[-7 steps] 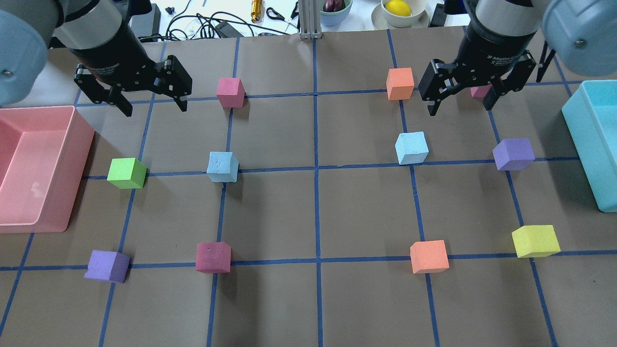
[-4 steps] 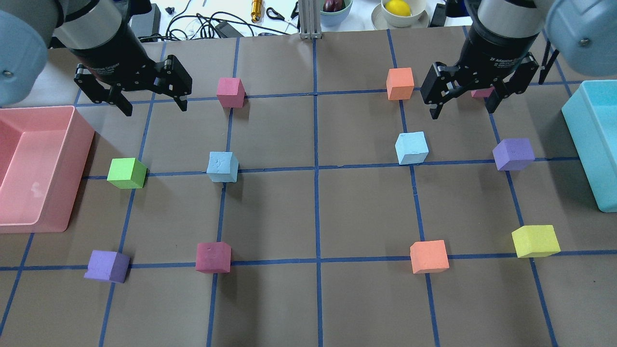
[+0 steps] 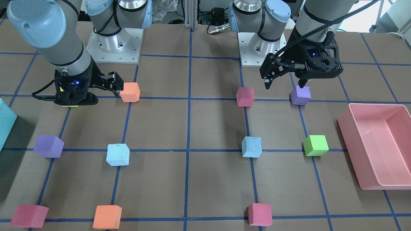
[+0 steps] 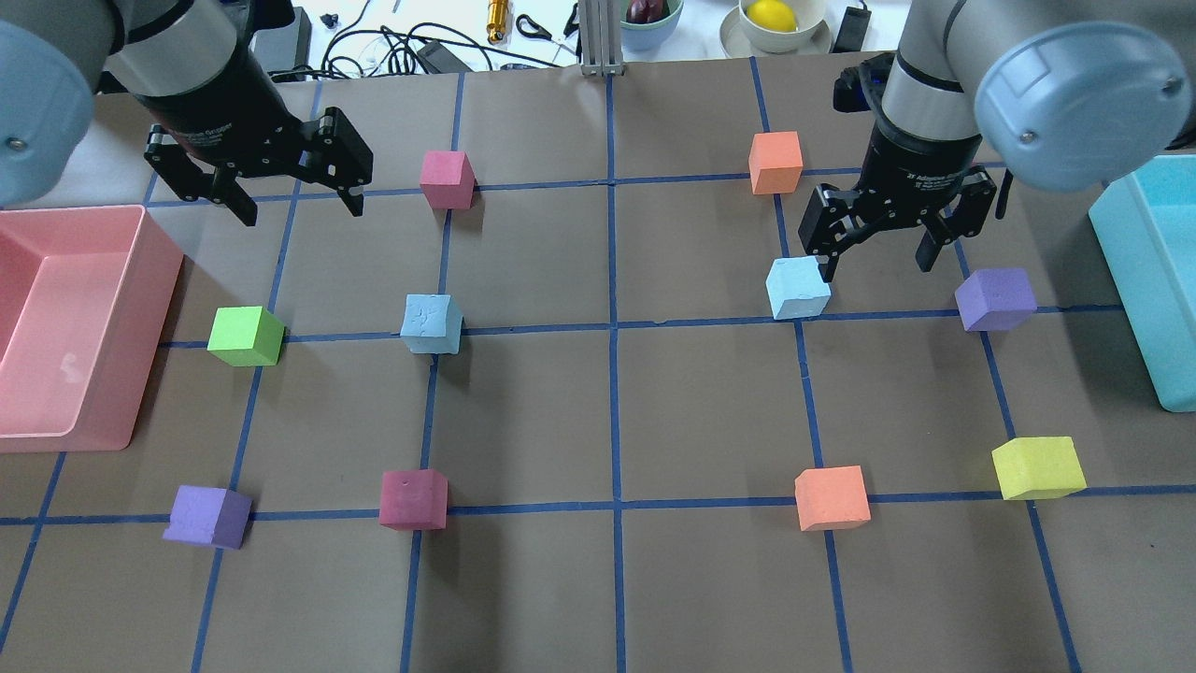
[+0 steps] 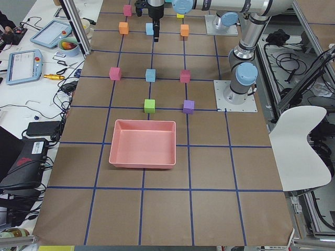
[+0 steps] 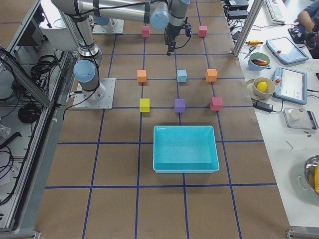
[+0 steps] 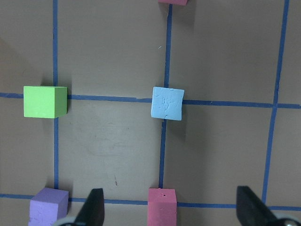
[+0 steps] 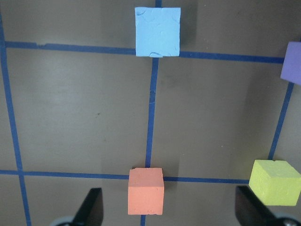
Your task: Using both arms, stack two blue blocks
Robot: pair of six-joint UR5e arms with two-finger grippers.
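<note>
Though brown, tabletop (image 4: 523,421) with blue tape grid (image 4: 614,402); cluttered bench (image 4: 699,28) beyond

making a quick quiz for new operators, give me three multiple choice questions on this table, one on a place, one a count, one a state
1. Which colour of cube sits nearest the pink bin?
A. yellow
B. green
C. orange

2. How many blue blocks are on the table?
A. one
B. two
C. three

3. The left end effector and the right end effector are:
A. both open
B. both shut on blocks
C. left shut, right open

Answers
1. B: the green block lies just beside the bin's wall, closer than any other cube.
2. B: one sits on each half of the table, apart and unstacked.
3. A: both show fingers spread wide, gripping nothing.
</note>
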